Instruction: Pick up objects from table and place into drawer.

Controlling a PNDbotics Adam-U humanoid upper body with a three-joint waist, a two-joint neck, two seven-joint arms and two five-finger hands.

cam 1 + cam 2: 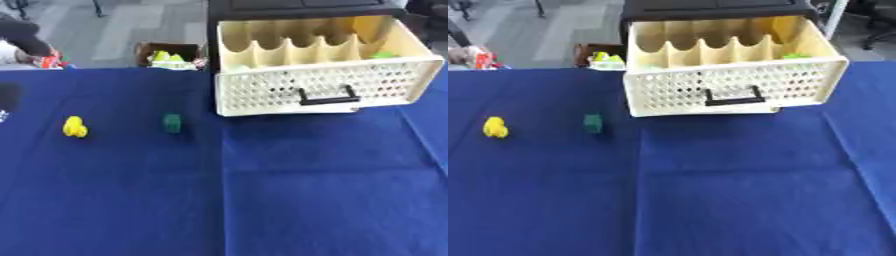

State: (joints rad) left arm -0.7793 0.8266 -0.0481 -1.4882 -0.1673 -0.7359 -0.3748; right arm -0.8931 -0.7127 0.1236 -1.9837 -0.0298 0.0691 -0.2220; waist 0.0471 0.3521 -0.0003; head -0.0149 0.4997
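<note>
Cream drawer pulled open on the blue bench; yellow toy and green block sit left. Only part of one hand's showing, so can't tell.

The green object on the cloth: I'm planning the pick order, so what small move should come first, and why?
Probably bring a hand down over the green object. It lies bare on the blue tablecloth, nearer the open drawer than the yellow object to its left, and only part of a robot hand shows, at the left edge of the left eye view.
</note>
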